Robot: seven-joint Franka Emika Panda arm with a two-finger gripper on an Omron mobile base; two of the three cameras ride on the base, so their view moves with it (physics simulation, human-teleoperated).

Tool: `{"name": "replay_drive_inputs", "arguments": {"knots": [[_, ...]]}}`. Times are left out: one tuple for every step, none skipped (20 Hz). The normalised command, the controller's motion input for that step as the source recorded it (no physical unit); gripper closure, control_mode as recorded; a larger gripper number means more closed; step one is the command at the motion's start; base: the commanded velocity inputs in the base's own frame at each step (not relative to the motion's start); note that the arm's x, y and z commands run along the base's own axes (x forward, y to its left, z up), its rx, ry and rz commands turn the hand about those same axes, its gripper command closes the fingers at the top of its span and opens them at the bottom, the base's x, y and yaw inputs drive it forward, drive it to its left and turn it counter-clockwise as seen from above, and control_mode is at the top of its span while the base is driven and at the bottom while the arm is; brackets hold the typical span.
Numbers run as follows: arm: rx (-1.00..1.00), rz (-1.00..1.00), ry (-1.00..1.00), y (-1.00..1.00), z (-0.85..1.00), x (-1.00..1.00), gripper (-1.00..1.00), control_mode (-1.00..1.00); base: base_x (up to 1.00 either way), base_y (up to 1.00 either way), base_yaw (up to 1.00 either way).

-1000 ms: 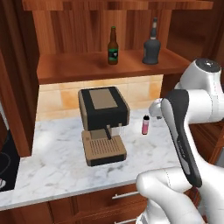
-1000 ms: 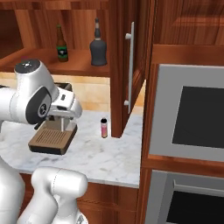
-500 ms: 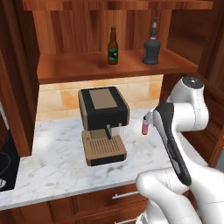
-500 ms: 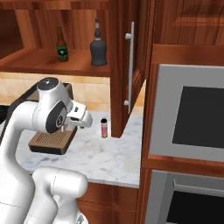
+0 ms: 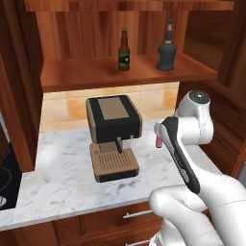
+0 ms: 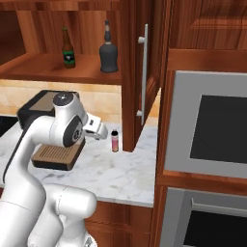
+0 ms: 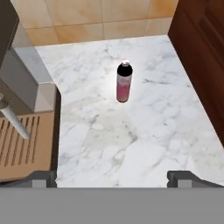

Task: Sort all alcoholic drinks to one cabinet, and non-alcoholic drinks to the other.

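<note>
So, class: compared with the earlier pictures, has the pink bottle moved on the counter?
No. The pink bottle stands upright at the same spot beside the cabinet door, right of the coffee machine.

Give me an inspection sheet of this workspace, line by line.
Surface: white marble counter.
Job's things: pink bottle upright on the counter; beer bottle and dark grey bottle upright on the open cabinet shelf.
Clutter: coffee machine on the counter.
Grippers: gripper open, empty, short of the pink bottle.
Cables: nothing seen.
Surroundings: wall oven at right, tan tiled backsplash.
</note>
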Motion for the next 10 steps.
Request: {"name": "replay_drive_inputs", "arguments": {"knots": [[0.00,-0.02,0.00,-0.09,-0.06,0.51,-1.00,-1.00,0.00,0.00,0.00],[0.00,-0.02,0.00,-0.11,-0.06,0.39,-1.00,-1.00,0.00,0.00,0.00],[0.00,-0.01,0.00,-0.17,-0.07,0.29,-1.00,-1.00,0.00,0.00,0.00],[0.00,-0.01,0.00,-0.19,-0.16,0.19,-1.00,-1.00,0.00,0.00,0.00],[0.00,-0.01,0.00,-0.19,-0.24,0.14,-1.00,-1.00,0.00,0.00,0.00],[0.00,-0.01,0.00,-0.18,-0.32,0.09,-1.00,-1.00,0.00,0.00,0.00],[0.00,-0.01,0.00,-0.16,-0.37,0.06,-1.00,-1.00,0.00,0.00,0.00],[0.00,0.00,0.00,-0.16,-0.46,0.00,-1.00,-1.00,0.00,0.00,0.00],[0.00,0.00,0.00,-0.15,-0.46,0.01,-1.00,-1.00,0.00,0.00,0.00],[0.00,0.00,0.00,-0.13,-0.49,0.00,-1.00,-1.00,0.00,0.00,0.00]]}}
